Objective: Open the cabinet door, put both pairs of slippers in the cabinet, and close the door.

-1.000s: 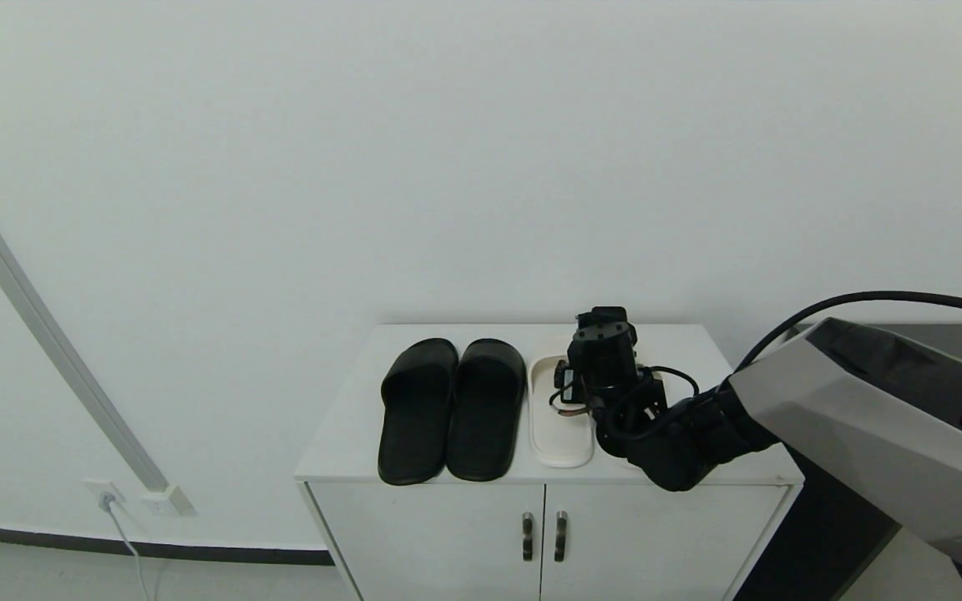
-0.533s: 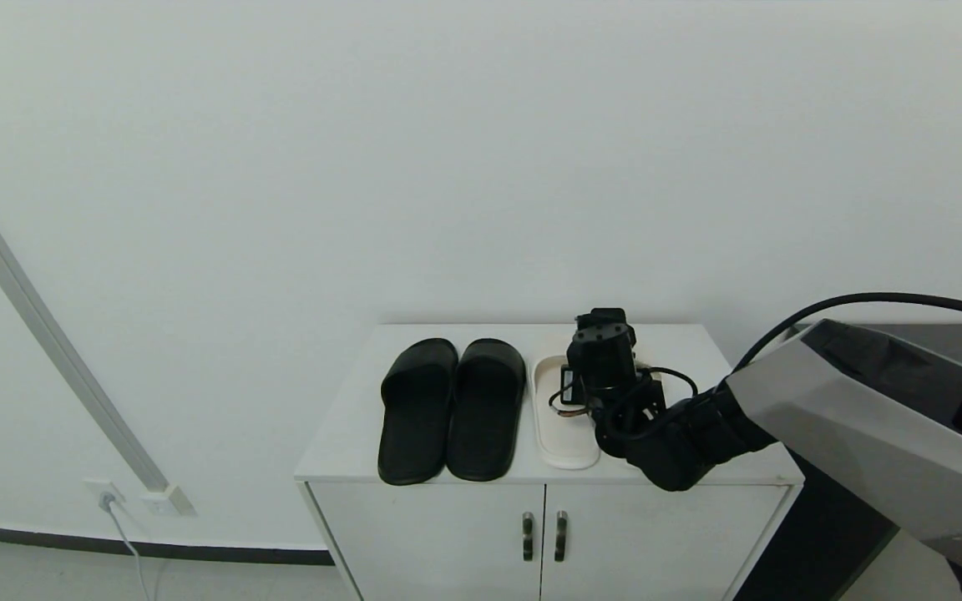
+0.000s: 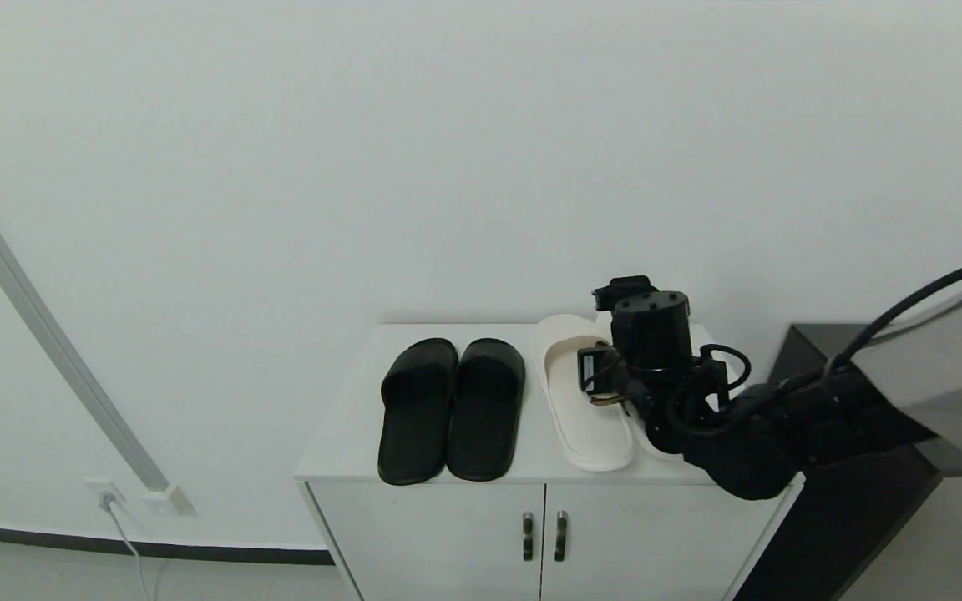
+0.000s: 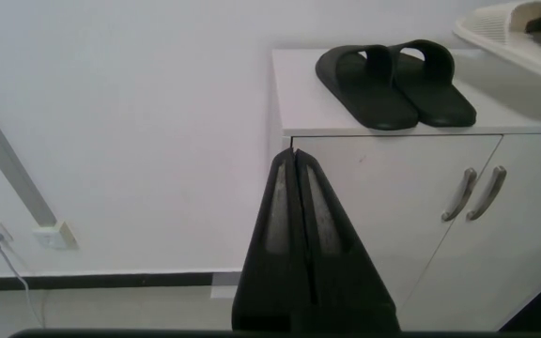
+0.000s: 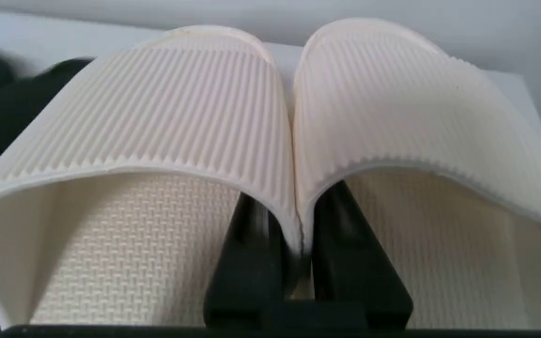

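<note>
A white pair of slippers (image 3: 585,401) (image 5: 186,113) is held tilted in the air over the right half of the white cabinet top (image 3: 339,434), toe ends raised. My right gripper (image 5: 299,252) has a finger inside each slipper and is shut on the two touching strap edges. Its wrist (image 3: 652,334) hides the fingers in the head view. A black pair of slippers (image 3: 448,409) (image 4: 397,80) lies flat to the left of the white pair. Both cabinet doors are shut, with their handles (image 3: 544,536) (image 4: 472,192) side by side. My left gripper (image 4: 295,164) is shut and empty, low and out in front of the cabinet's left corner.
A dark unit (image 3: 832,517) stands against the cabinet's right side. On the wall to the left are a slanted conduit (image 3: 38,325) and a socket with a cable (image 3: 105,498). Bare floor lies in front of the cabinet's left side.
My right gripper has risen and moved right with the white slippers, which now hang tilted and farther right above the top. The black slippers have not moved.
</note>
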You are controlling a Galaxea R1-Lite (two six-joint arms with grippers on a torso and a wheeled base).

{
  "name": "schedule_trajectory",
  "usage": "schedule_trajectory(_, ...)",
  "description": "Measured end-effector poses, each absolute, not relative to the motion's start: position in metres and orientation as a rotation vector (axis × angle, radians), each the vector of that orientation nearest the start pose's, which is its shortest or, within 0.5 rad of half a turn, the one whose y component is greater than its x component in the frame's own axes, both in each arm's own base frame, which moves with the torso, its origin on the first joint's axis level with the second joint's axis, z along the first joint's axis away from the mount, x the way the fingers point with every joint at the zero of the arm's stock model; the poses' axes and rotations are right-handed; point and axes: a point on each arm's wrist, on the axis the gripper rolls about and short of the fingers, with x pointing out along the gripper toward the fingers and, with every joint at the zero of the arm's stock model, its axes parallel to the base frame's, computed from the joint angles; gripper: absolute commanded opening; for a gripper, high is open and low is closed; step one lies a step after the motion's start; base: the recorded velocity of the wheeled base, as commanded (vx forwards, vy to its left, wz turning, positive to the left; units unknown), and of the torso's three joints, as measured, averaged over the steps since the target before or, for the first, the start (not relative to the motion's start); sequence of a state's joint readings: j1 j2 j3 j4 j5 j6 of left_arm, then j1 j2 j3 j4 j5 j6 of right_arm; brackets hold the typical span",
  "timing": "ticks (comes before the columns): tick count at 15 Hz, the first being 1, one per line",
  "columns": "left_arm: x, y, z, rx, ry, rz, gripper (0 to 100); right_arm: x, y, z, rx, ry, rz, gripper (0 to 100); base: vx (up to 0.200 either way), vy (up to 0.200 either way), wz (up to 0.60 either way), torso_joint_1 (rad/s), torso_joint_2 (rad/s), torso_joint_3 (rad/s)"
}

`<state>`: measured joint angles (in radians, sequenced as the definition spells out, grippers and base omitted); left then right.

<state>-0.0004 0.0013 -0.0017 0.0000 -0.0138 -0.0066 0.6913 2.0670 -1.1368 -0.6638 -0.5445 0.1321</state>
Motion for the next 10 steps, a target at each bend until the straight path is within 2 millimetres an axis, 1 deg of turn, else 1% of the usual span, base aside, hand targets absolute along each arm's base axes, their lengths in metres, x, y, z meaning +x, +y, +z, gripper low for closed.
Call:
schedule_trajectory(2, -0.023, 0.0, 0.076, -0.006, 0.0, -0.014, 0, 0.287, 0.236, 0.152, -0.052, 0.246, 0.3, 0, 0.0, 0.0, 0.0, 0.0, 0.0, 0.0)
schedule_trajectory(3, -0.023, 0.0, 0.076, -0.006, 0.0, -0.014, 0, 0.266, 0.228, 0.155, -0.071, 0.258, 0.424, 0, 0.0, 0.0, 0.0, 0.0, 0.0, 0.0)
schedule_trajectory(4, -0.023, 0.0, 0.076, -0.006, 0.0, -0.014, 0, 0.25, 0.22, 0.16, -0.079, 0.258, 0.526, 0, 0.0, 0.0, 0.0, 0.0, 0.0, 0.0)
schedule_trajectory(7, -0.023, 0.0, 0.076, -0.006, 0.0, -0.014, 0, 0.202, 0.195, 0.164, -0.096, 0.275, 0.786, 0, 0.0, 0.0, 0.0, 0.0, 0.0, 0.0)
schedule_trajectory(9, -0.023, 0.0, 0.076, -0.006, 0.0, -0.014, 0, 0.181, 0.183, 0.159, -0.1, 0.296, 0.868, 0, 0.0, 0.0, 0.0, 0.0, 0.0, 0.0)
schedule_trajectory(10, -0.023, 0.0, 0.076, -0.006, 0.0, -0.014, 0, 0.176, 0.179, 0.158, -0.101, 0.301, 0.882, 0, 0.0, 0.0, 0.0, 0.0, 0.0, 0.0)
